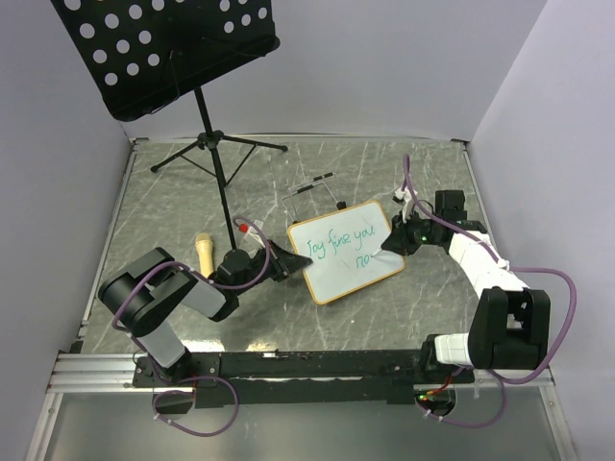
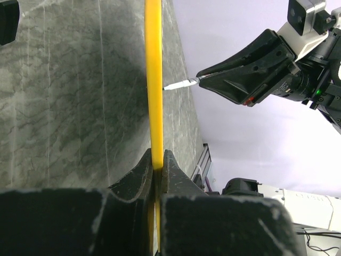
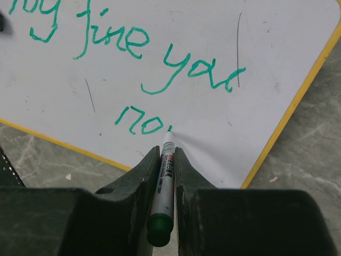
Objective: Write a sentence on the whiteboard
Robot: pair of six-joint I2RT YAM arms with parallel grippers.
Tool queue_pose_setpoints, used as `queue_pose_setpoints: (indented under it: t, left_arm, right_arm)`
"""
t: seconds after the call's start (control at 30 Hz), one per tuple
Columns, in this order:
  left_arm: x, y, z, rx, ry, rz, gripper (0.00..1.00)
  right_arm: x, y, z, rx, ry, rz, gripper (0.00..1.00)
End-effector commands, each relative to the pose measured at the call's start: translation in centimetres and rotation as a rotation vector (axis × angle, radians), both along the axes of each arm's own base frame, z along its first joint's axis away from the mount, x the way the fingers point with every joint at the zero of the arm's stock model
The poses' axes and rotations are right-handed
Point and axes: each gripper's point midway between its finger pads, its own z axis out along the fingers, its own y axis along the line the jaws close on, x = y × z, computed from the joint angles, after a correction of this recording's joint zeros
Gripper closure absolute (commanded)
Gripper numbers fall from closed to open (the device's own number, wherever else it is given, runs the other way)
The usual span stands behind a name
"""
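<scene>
The whiteboard (image 1: 348,252) is held tilted above the marble table, its tan frame looking yellow (image 3: 298,101) up close. Green writing on it reads roughly "Joy fine you" with "no" (image 3: 137,121) below. My right gripper (image 3: 168,152) is shut on a white marker with a green end (image 3: 164,186); the green tip touches the board just right of "no". My left gripper (image 2: 158,160) is shut on the board's left edge (image 2: 154,80), seen edge-on. The right gripper and marker tip (image 2: 178,84) also appear in the left wrist view.
A black perforated music stand (image 1: 173,48) on a tripod stands at the back left. A tan cylinder (image 1: 204,252) lies near the left arm. A thin wire board stand (image 1: 312,192) rests behind the whiteboard. Grey walls enclose the table.
</scene>
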Motion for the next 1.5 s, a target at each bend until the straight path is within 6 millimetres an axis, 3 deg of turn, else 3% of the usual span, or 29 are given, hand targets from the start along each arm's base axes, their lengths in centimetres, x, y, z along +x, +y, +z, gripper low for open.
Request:
queue_pose_setpoints:
  t: [0.0,0.27,0.93,1.47]
  left_arm:
    - [-0.1,-0.1,8.9,-0.222,-0.288,-0.005,0.99]
    - [-0.1,-0.2,8.8,-0.227,-0.287,-0.010,0.99]
    - [-0.3,-0.4,8.9,-0.231,-0.290,-0.027,0.99]
    - [-0.2,-0.3,8.9,-0.227,-0.294,-0.020,0.99]
  right_arm:
    - [-0.4,-0.3,0.3,-0.001,0.003,0.021,1.00]
    - [-0.5,-0.5,0.0,0.007,0.022,0.022,1.00]
    - [2.1,-1.5,0.5,-0.037,-0.078,-0.106,1.00]
    - [0.3,-1.3,-0.1,-0.035,0.001,-0.022,1.00]
